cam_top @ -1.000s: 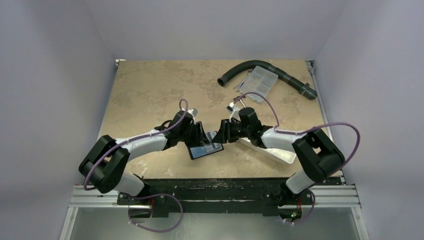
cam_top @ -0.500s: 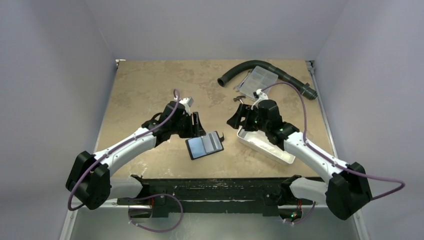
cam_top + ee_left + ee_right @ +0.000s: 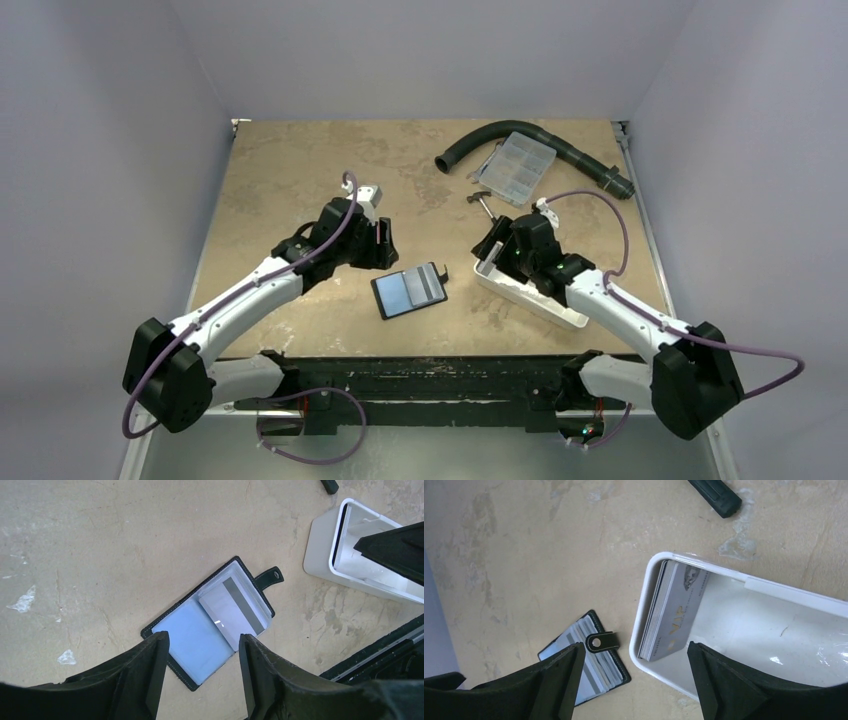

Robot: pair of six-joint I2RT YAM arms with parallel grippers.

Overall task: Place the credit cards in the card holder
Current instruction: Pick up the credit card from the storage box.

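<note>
The black card holder [image 3: 409, 291] lies open on the table, pale blue inside, with a grey card with a dark stripe [image 3: 232, 609] in its right half; it also shows in the right wrist view [image 3: 589, 662]. A stack of grey credit cards [image 3: 670, 615] leans on edge against the left end of the white tray [image 3: 530, 296]. My left gripper [image 3: 384, 244] is open and empty, above and left of the holder. My right gripper [image 3: 495, 250] is open and empty, over the tray's left end above the stack.
A black curved hose [image 3: 480, 138] and a clear compartment box [image 3: 513, 168] lie at the back right. A small black-handled tool [image 3: 481, 201] lies just behind the tray. The black base rail runs along the near table edge.
Both grippers have left the card holder, which now lies open on the table. The left arm pulled back and left. The right arm swung right and settled over the tray's left end.
</note>
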